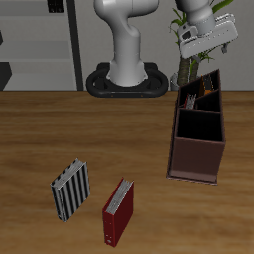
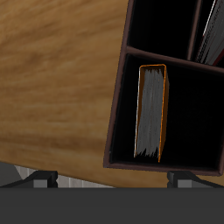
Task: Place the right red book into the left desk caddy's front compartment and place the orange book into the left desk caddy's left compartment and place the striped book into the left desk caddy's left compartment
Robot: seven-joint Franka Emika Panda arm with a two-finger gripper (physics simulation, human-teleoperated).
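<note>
Fingers (image 1: 205, 60) hang over the left desk caddy (image 1: 196, 159); grip state cannot be told. Orange book (image 2: 150, 114) stands on edge in the compartment beneath them.

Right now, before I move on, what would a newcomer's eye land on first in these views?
First, the gripper hanging over the far end of the left desk caddy, and in the wrist view the orange book standing on edge in one black-lined compartment. Next, the striped book standing upright on the bare table near its front edge, with a red book beside it.
</note>
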